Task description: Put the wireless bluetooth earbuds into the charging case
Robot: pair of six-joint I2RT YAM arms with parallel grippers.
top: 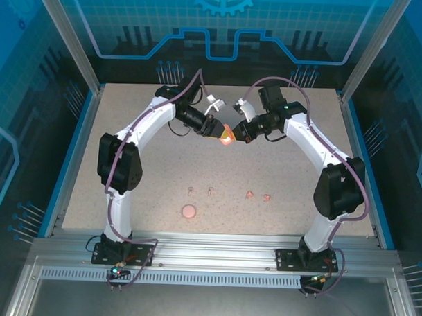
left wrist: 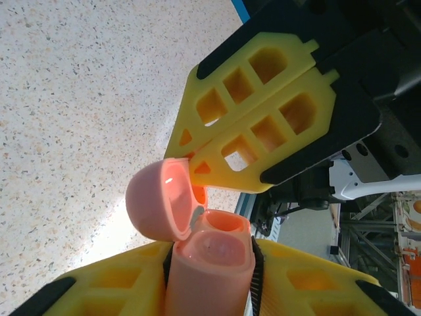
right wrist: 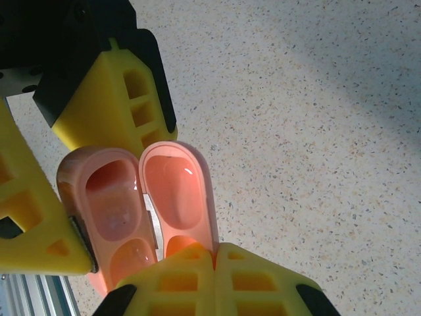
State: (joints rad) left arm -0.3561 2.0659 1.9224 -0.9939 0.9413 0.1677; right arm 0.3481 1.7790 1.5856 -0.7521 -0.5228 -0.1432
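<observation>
Aluminium frame at the near edge, carrying both arm bases, with the speckled table beyond it. The left arm and right arm arch inward and meet over the far middle of the table. The left fingers are clamped on the body of the pink charging case, one finger on each long side, holding it clear of the table. The right fingers are closed together, their tips pinching the free rim of the lid. The lid stands swung open on its hinge beside the body. A round pink object lies on the table toward the front, left of centre. Just beyond it, in a loose row from left to right and none touching another, lie a pale earbud, a second pale earbud, a pink earbud and a second pink earbud. All four are well apart from the held case.
</observation>
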